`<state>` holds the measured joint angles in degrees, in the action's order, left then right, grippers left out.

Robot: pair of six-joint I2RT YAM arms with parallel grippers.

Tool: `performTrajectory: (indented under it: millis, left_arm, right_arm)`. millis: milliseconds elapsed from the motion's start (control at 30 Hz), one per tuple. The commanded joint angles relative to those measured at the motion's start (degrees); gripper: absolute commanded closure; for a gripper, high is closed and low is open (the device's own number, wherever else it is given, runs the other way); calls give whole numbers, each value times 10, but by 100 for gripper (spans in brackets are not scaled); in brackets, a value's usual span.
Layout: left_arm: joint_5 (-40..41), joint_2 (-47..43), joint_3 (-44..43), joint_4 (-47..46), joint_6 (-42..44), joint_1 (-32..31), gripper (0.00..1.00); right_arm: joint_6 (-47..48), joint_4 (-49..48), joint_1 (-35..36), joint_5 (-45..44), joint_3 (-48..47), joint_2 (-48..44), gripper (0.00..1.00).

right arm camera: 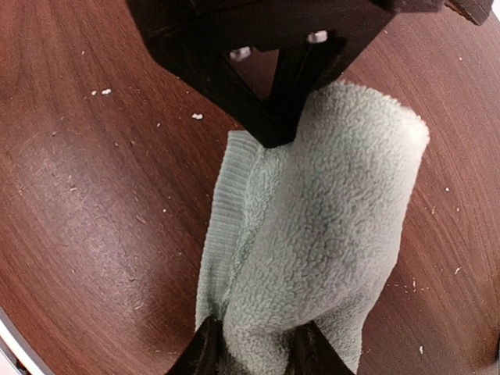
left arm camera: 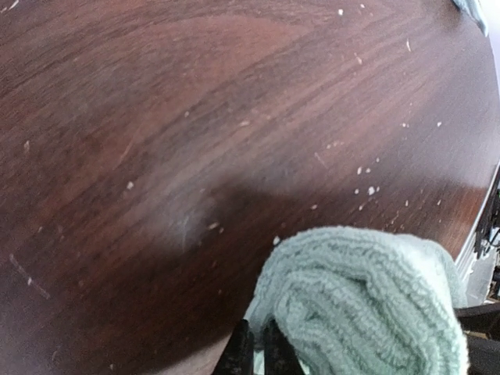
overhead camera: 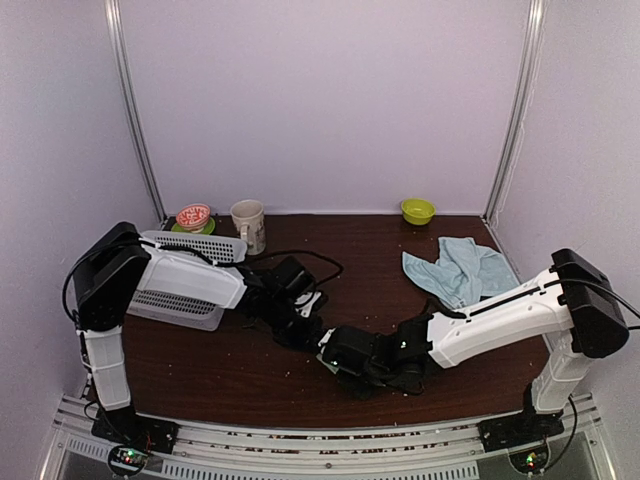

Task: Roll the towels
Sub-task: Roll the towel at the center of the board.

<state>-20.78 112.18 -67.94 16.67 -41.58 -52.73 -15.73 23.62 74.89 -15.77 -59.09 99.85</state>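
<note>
At the far left of the dark wooden desk [overhead camera: 230, 370] a white mesh basket [overhead camera: 185, 300] lies partly under the left arm. Behind it, by the back wall, a red-patterned bowl [overhead camera: 193, 214] sits on a green plate [overhead camera: 205, 228], with a cream mug [overhead camera: 248, 224] just beside them to the right. The left arm reaches rightward to the middle of the desk. There the left gripper [left arm camera: 256, 348] has its fingers pressed together right at the edge of the pale mint green towel [right arm camera: 328, 226]. Whether any cloth is caught between them cannot be told. The towel lies on the desk wound into a thick roll, with a flat ribbed edge spreading out along one side. In the top view the two grippers hide it. Seen from the right wrist, the black body of the left gripper touches the far end of the roll. At the roll's near end, the right gripper [right arm camera: 256, 351] is spread, one finger on each side of the cloth and touching it. Further right, a small green bowl [overhead camera: 417, 210] stands at the back wall. A light blue towel [overhead camera: 462, 268] lies crumpled and unrolled near the desk's right edge, well apart from the roll.
</note>
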Motion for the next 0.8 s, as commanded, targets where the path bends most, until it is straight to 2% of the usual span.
performTrajectory:
  millis: [0, 133, 200, 367, 500, 767]
  left_arm:
    - [12, -41, 15, 19, 16, -3, 86]
    - [15, -66, 27, 29, 20, -3, 71]
    - [17, -80, 35, 33, 22, -3, 67]
    - [30, -131, 63, 20, 6, -3, 66]
    - [25, -156, 79, -36, -11, -3, 68]
    - [-21, -129, 65, -128, -26, -3, 71]
  right_arm:
    - [11, -7, 6, 27, 4, -3, 69]
    - [11, -5, 6, 28, 5, -2, 68]
    - [12, -4, 6, 29, 5, -1, 68]
    - [15, -7, 8, 28, 7, 1, 67]
    - [16, -11, 8, 31, 6, 3, 66]
    - [19, -13, 8, 35, 3, 6, 65]
